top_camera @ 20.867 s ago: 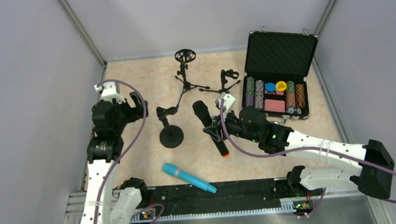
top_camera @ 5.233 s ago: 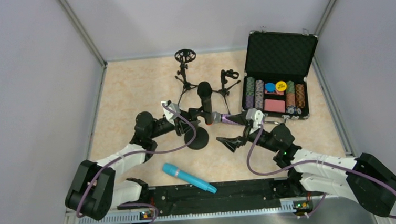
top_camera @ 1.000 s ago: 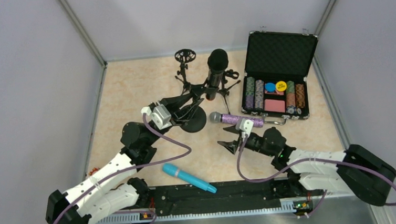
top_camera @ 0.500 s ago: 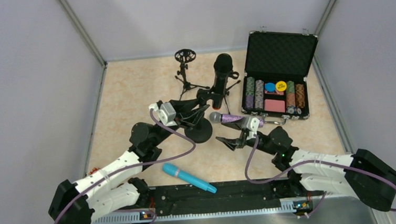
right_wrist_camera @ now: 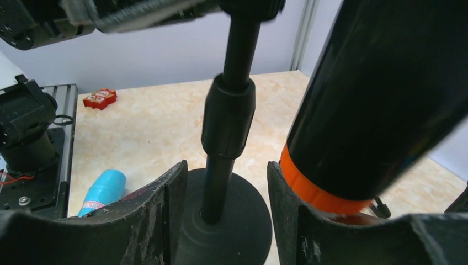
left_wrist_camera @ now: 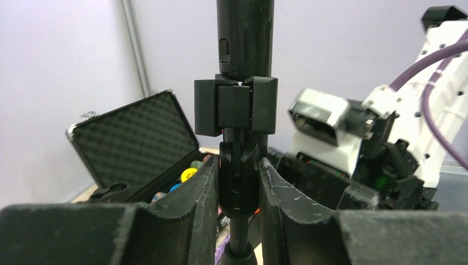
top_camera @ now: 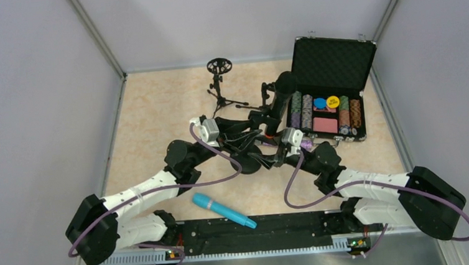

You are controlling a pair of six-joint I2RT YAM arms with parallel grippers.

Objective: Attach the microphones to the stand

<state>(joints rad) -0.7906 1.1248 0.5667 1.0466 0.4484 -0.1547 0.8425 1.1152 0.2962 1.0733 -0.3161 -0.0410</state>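
Mid-table, the black microphone [top_camera: 278,103] stands nearly upright, head up, in the stand [right_wrist_camera: 228,116] the left gripper [left_wrist_camera: 237,182] clamps; right gripper [right_wrist_camera: 226,171] gapes.

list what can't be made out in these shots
- Purple microphone: top view, mostly hidden behind the right wrist; only bits on both sides of it show.
- Black microphone: left wrist view, its head is cut off by the top edge; right wrist view shows only the orange-ringed end.
- Stand: top view, its base is partly covered by the grippers' fingers.
- Chips in the case: top view, markings too small to read.
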